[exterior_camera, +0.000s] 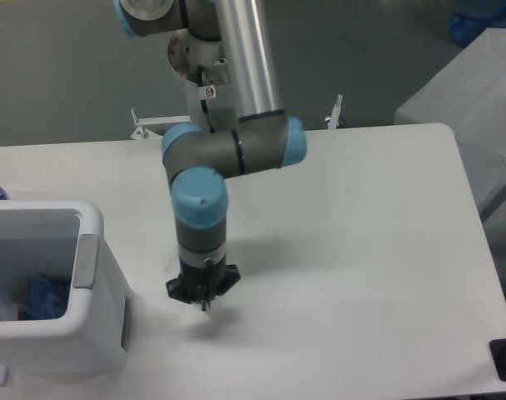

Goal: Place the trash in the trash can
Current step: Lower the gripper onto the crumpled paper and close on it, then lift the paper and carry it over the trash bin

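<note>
The crumpled white wrapper could not be made out in the camera view: no print or white edge stood out from the white table (361, 250), and the spot where it would be expected lay under the gripper (204, 305) and in its shadow. Its long axis and heading therefore could not be determined. The clear bottle was also not identifiable; blue and pale shapes lay inside the trash can (87, 250), but they were too blurred to name.

The gripper pointed straight down, with its tips at or just above the table surface. The fingers appeared drawn together into a single dark point below the black flange. Whether anything was pinched between them could not be told.

The trash can stood to the camera-left of the gripper, near but not touching, with its grey side panel facing the arm. Its opening sat higher than the fingertips.

Judgement: the coming move depended on this relation. A lift clear of the thick rim, followed by travel camera-left over the opening, would be required before release. A thin wrapper could slip from a partial pinch during that lift.
</note>
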